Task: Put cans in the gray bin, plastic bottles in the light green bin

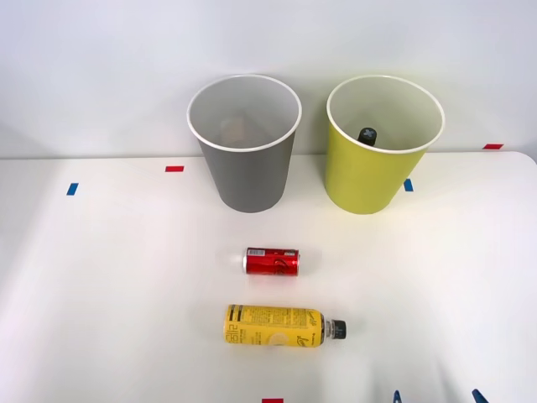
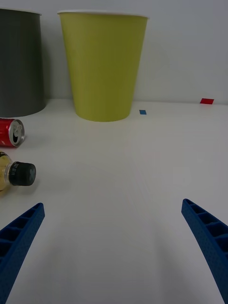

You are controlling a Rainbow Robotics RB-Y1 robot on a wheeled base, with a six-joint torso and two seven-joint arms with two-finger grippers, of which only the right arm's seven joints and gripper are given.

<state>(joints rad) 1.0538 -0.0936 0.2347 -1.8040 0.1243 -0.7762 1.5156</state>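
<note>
The gray bin and the light green bin stand side by side at the back of the white table. A black-capped bottle rests inside the green one, and a pale object shows dimly inside the gray one. A short red can lies on its side at mid-table. In front of it lies a yellow-labelled plastic bottle, black cap pointing right. My right gripper is open and empty at the near edge, to the right of the bottle. In the wrist view the gripper faces the green bin, with the gray bin, can and bottle cap off to one side.
Small red tape marks and blue tape marks dot the table. A plain wall rises just behind the bins. Bare tabletop lies between my gripper and the green bin.
</note>
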